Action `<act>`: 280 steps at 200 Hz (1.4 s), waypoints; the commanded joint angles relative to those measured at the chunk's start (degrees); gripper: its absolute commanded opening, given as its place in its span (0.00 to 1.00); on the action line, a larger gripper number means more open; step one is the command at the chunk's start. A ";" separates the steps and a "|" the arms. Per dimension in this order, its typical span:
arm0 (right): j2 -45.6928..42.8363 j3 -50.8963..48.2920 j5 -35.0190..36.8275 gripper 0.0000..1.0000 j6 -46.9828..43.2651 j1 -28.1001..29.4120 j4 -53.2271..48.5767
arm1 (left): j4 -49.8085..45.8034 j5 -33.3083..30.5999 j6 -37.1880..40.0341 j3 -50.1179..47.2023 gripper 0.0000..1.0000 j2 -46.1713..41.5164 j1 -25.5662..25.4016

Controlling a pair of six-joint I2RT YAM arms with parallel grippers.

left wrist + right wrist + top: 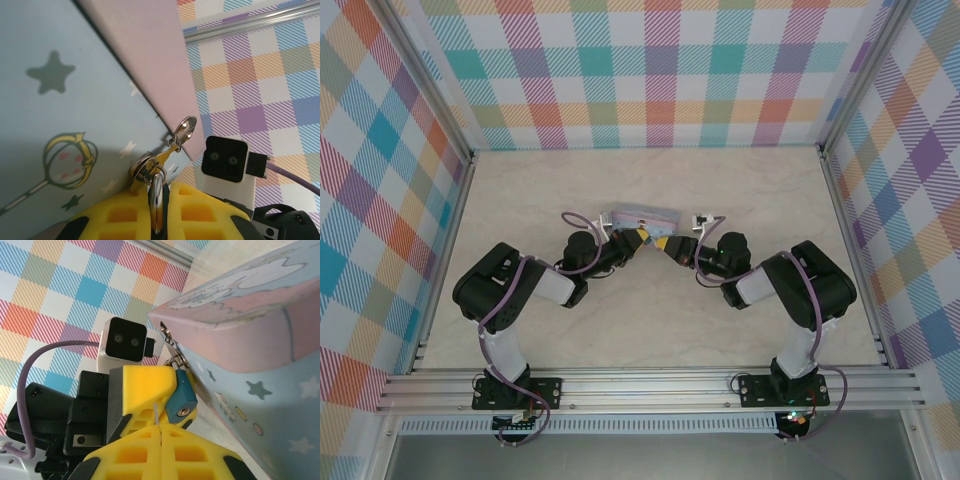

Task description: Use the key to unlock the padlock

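The blue padlock hangs by its thin silvery shackle from the hasp of the pale-blue tin. My left gripper is shut on the padlock, and one of its yellow fingers presses the lock's side. The right gripper is shut on the thin grey key, whose blade sticks up just left of the brass keyhole, outside it. Seen from above, the left gripper and right gripper meet at the tin's front.
The tin stands mid-table on the pale marbled top. Plaid walls close in the back and both sides. A metal rail runs along the near edge by the arm bases. The left arm's white wrist camera sits close to the left gripper.
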 commanded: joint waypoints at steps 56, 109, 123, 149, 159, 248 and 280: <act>2.75 -0.91 -0.26 0.02 -0.71 0.46 0.53 | 4.01 -0.46 -0.07 0.26 0.00 -1.41 0.00; 4.60 -0.04 -0.70 0.02 0.85 0.56 3.81 | 4.09 -0.54 -0.06 0.24 0.00 -1.27 0.00; 4.26 0.31 -0.83 0.02 0.78 0.65 3.37 | 4.09 -0.55 -0.07 0.10 0.00 -1.17 0.00; 3.39 0.27 -0.72 0.02 0.51 0.64 3.09 | 4.11 -0.64 0.01 -0.01 0.00 -1.06 0.00; 3.09 0.33 -0.74 0.02 0.46 0.64 2.87 | 4.09 -0.59 0.11 -0.05 0.00 -1.00 0.00; 1.27 1.73 -1.35 0.02 0.38 0.98 1.48 | 4.48 -0.21 0.32 -0.29 0.00 -0.28 0.00; 1.73 2.49 -1.60 0.02 0.68 1.10 1.66 | 5.06 0.15 0.07 -0.07 0.00 -0.10 -0.09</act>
